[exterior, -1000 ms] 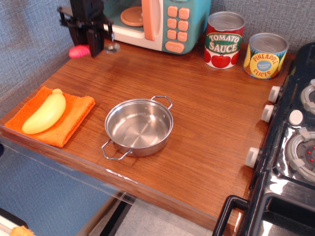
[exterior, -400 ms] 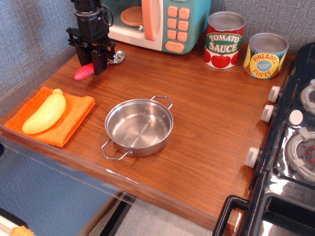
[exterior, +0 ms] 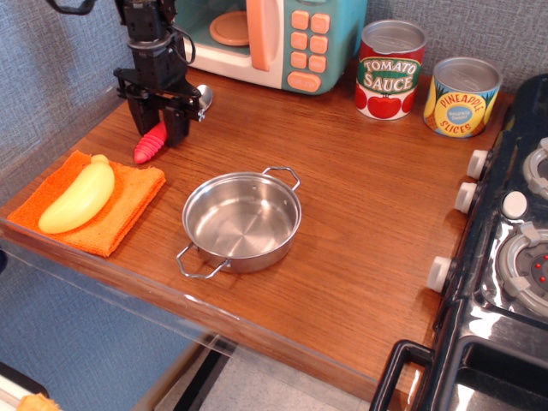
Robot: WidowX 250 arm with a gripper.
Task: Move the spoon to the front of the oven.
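Observation:
The spoon [exterior: 149, 144] has a ribbed red-pink handle that points toward the front left. Its silver bowl [exterior: 204, 96] points toward the oven. It lies low at the wooden table [exterior: 360, 197], at the back left. My gripper [exterior: 158, 124] comes down from above with a black finger on each side of the spoon's middle, and it is shut on the spoon. The teal and cream oven [exterior: 300, 34] stands at the back edge, just behind and to the right of the gripper, with its salmon door handle [exterior: 264, 30] facing forward.
A yellow banana [exterior: 79, 195] lies on an orange cloth [exterior: 128, 201] at the front left. A steel pan [exterior: 242, 221] sits mid-table. A tomato sauce can [exterior: 390, 68] and a pineapple can [exterior: 462, 96] stand at the back right. A black stove [exterior: 514, 240] borders the right.
The gripper has come down and forward from beside the oven, carrying the spoon. The red handle has swung down toward the front left and is now near the table.

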